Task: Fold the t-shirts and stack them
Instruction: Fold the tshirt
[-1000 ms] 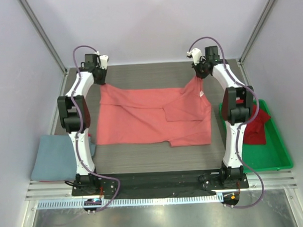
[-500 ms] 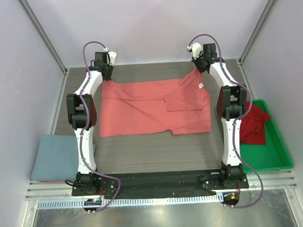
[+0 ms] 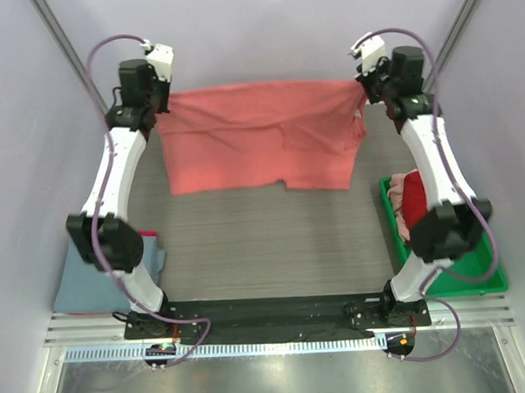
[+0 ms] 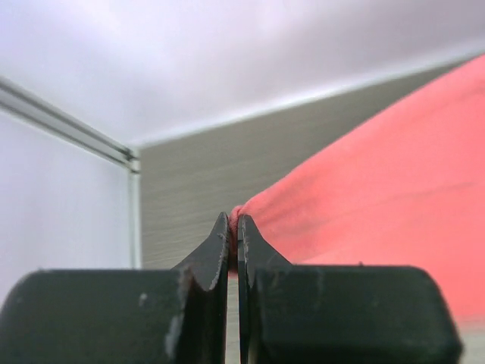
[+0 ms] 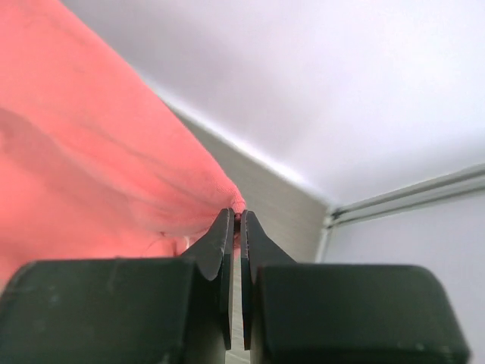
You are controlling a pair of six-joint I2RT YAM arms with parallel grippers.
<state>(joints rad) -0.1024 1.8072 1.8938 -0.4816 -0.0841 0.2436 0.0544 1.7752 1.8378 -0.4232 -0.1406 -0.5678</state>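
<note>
The salmon-red t-shirt (image 3: 260, 132) hangs stretched between both raised arms at the back of the table, its lower edge trailing toward the tabletop. My left gripper (image 3: 160, 95) is shut on its left top corner (image 4: 244, 212). My right gripper (image 3: 362, 83) is shut on the right top corner (image 5: 236, 203). A darker red t-shirt (image 3: 413, 202) lies bunched in the green tray, partly hidden by the right arm. The dusty grey-blue t-shirt (image 3: 84, 276) lies folded at the near left, half behind the left arm.
The green plastic tray (image 3: 481, 271) stands at the right edge of the table. White walls with metal corner posts close in the back and sides. The dark base rail (image 3: 275, 310) runs along the near edge.
Both arms have risen and reached back, lifting the salmon-red t-shirt off the table so it hangs between them. The cloth's folded flap has stayed folded over.
</note>
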